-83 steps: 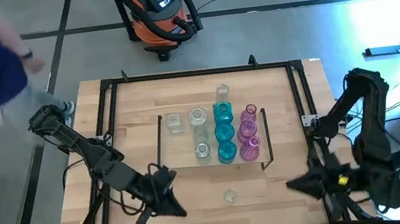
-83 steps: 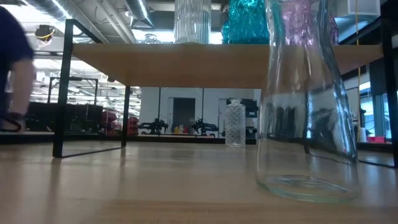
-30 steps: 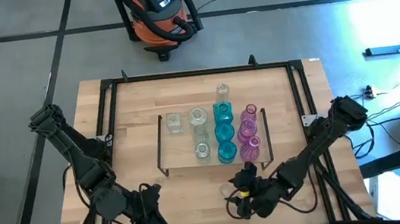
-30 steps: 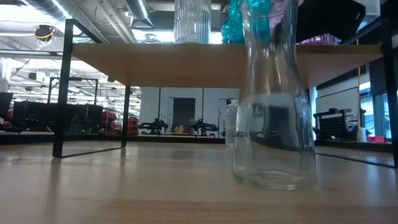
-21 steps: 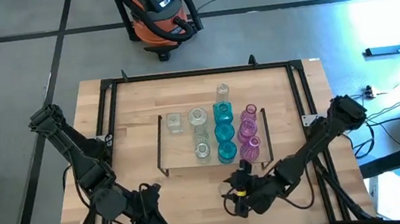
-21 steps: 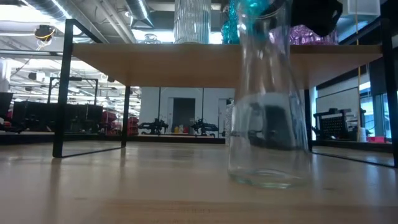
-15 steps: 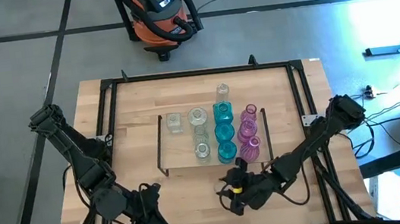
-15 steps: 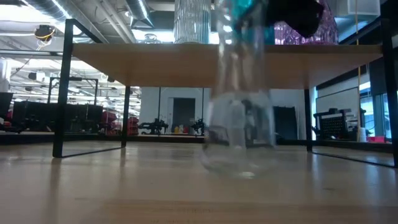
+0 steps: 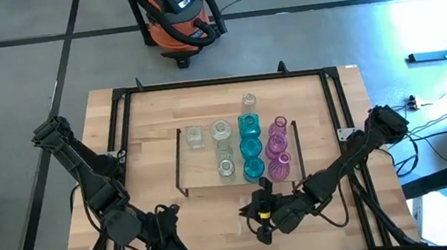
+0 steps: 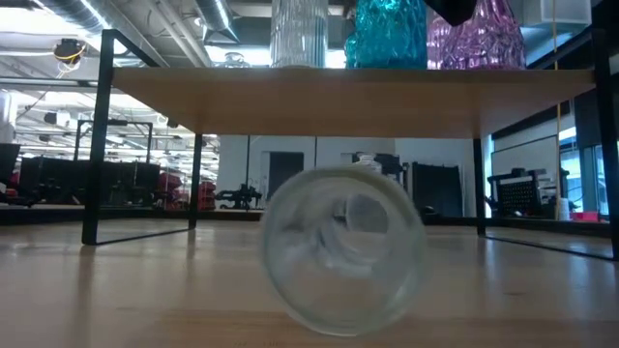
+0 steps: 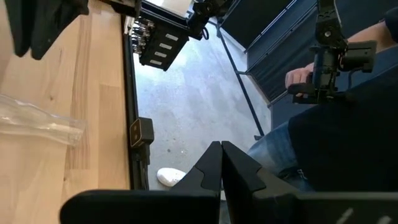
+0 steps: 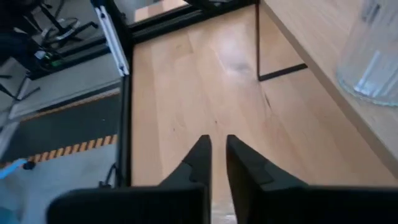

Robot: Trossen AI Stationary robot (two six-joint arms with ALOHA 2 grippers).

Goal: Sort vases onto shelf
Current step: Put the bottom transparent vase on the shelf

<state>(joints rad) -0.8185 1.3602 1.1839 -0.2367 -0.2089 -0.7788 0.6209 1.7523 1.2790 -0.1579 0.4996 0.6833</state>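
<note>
A clear glass vase (image 10: pixel 343 251) lies on its side on the table in front of the shelf (image 9: pixel 203 166), its round base facing the near edge; the left wrist view also shows the vase (image 11: pixel 37 124). My right gripper (image 9: pixel 256 215) hovers just above it, shut, with nothing between its fingers (image 12: pixel 217 155). On the shelf stand rows of clear vases (image 9: pixel 221 130), teal vases (image 9: pixel 250 147) and pink vases (image 9: pixel 276 146). One more clear vase (image 9: pixel 248 102) stands behind the shelf. My left gripper (image 9: pixel 164 235) waits shut at the near left.
A black rail frame (image 9: pixel 122 99) runs around the tabletop. An orange and black shop vacuum (image 9: pixel 180 15) stands on the floor beyond the far edge. A seated person's hand (image 11: pixel 301 78) holds a control handle beside the table. Bare wood lies left of the shelf.
My right gripper has moved toward the table's left edge and come down. The clear vase, upright a second ago, has slid left with it, tipped, and fallen onto its side with its base toward the near edge.
</note>
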